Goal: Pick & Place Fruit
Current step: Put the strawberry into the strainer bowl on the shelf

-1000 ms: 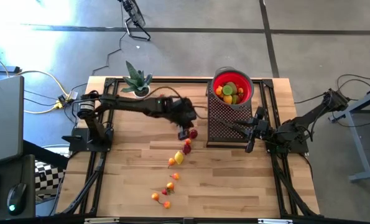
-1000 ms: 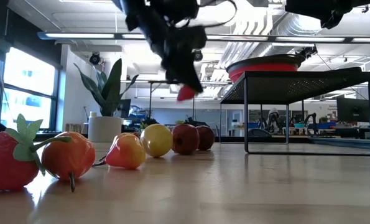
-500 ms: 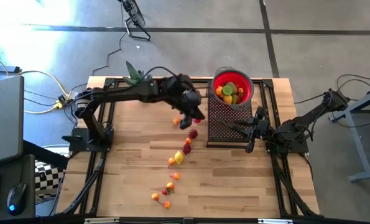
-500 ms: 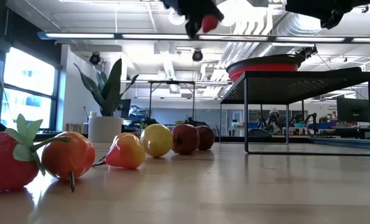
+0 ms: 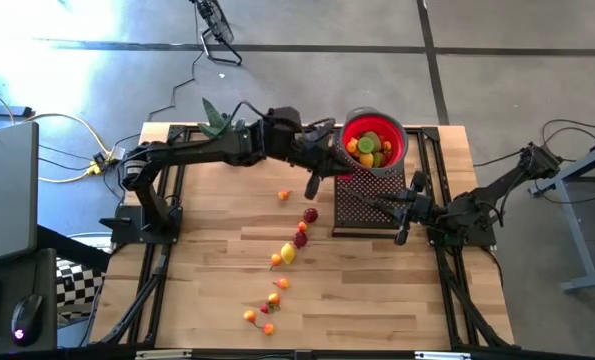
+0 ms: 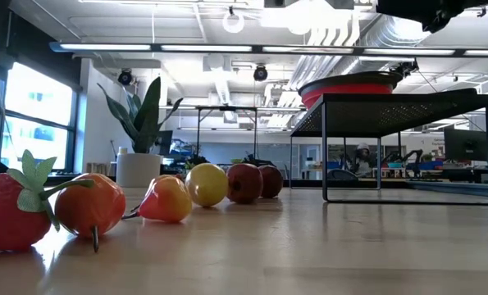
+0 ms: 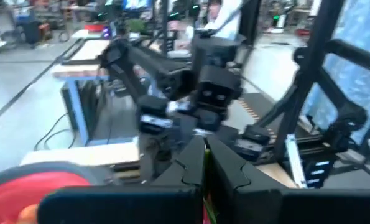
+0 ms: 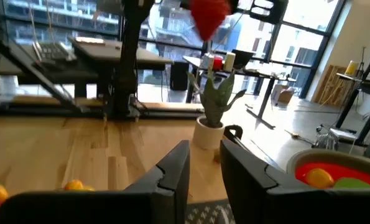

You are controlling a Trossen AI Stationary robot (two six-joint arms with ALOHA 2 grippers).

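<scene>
Left gripper (image 5: 329,158): pinched on a small red fruit (image 8: 208,15), beside the glossy red bowl (image 5: 398,150).
Right gripper (image 5: 404,208): narrowly parted, empty, by black mesh stand (image 5: 362,205).
Fruits (image 5: 289,252): smooth, rounded, strewn on wooden table (image 5: 377,290).

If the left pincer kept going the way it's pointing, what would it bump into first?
Probably the right arm. The left pincer, shut on a red fruit, points toward the right arm, though their relative heights are hard to judge.
</scene>
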